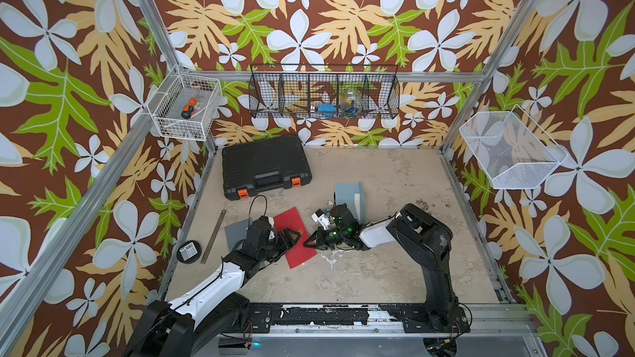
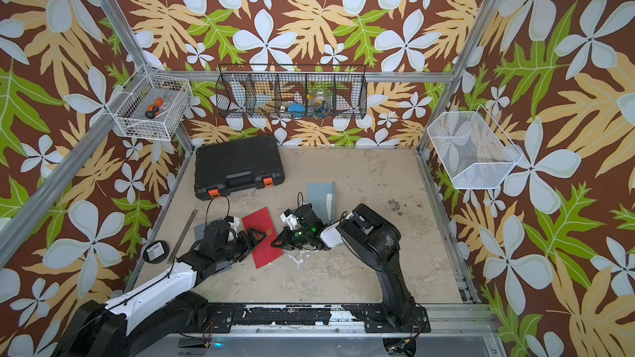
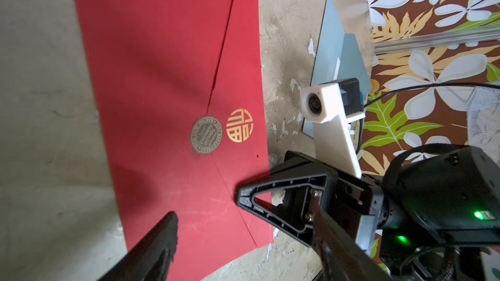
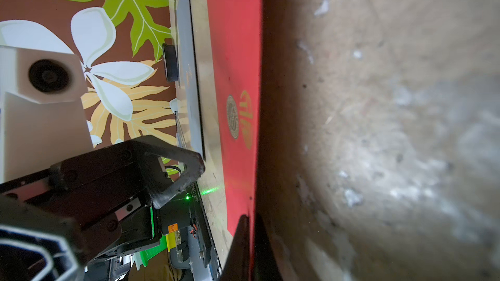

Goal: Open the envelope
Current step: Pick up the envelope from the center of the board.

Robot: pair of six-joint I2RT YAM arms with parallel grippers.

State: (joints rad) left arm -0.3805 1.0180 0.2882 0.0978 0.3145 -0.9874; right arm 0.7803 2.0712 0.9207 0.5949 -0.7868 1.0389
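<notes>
A red envelope (image 1: pixel 292 218) (image 2: pixel 258 220) lies flat on the table in both top views. Its flap (image 3: pixel 238 77) is down, with a round bronze sticker (image 3: pixel 206 135) over the tip beside a gold emblem (image 3: pixel 239 125). My left gripper (image 1: pixel 288 240) (image 3: pixel 243 228) hovers open over the envelope's left half, one finger (image 3: pixel 162 236) above the red paper. My right gripper (image 1: pixel 306 243) (image 4: pixel 253 229) comes in from the right, shut on the envelope's right edge (image 4: pixel 254 185). Its black tip (image 3: pixel 243 198) rests on the flap near the corner.
A black tool case (image 1: pixel 264 166) sits at the back left and a blue-grey folded box (image 1: pixel 348 197) stands just behind the right gripper. A grey sheet (image 1: pixel 235 230), a metal ruler (image 1: pixel 213 236) and a black round puck (image 1: pixel 188 251) lie left of the envelope. Wire baskets hang on the walls.
</notes>
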